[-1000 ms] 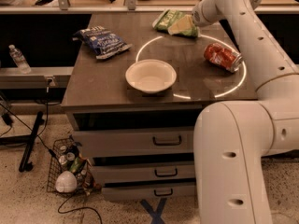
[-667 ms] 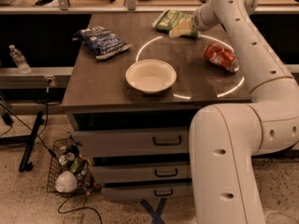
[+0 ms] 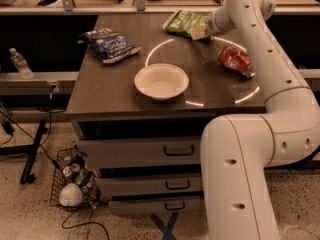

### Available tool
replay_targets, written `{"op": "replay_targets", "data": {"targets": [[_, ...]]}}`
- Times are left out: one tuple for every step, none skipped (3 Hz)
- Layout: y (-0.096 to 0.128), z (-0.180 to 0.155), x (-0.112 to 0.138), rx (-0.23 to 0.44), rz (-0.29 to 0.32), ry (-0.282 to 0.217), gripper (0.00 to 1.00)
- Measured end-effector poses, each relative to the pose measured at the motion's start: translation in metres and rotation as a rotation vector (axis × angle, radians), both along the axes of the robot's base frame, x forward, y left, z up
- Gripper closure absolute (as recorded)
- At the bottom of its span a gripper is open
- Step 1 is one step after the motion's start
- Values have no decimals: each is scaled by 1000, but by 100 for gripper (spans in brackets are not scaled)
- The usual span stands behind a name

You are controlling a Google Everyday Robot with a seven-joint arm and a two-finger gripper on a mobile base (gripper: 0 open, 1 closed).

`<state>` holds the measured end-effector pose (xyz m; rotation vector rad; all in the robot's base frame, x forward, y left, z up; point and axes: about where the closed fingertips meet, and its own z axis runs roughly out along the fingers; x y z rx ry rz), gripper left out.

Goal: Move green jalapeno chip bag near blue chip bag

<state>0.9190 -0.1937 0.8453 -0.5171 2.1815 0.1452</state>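
Gripper (image 3: 201,30): at the right end of the green jalapeno chip bag (image 3: 181,23); whether it has hold cannot be told.
Blue chip bag (image 3: 109,44): well off to the gripper's left.
Advice: confirm the hold, then carry the bag leftward, behind the white bowl (image 3: 161,81).

- The gripper (image 3: 201,31), at the far side of the table (image 3: 100,86), is hiding the green jalapeno chip bag's (image 3: 181,22) right end.
- The blue chip bag's (image 3: 110,44) lettering is reading as a blur.
- The arm (image 3: 242,184) is running off the bottom edge.
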Motion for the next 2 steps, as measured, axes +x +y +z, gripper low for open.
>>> {"op": "replay_targets", "data": {"targets": [[20,24,2,21,66,-60,78],[45,45,-3,15,167,-115,99]]}}
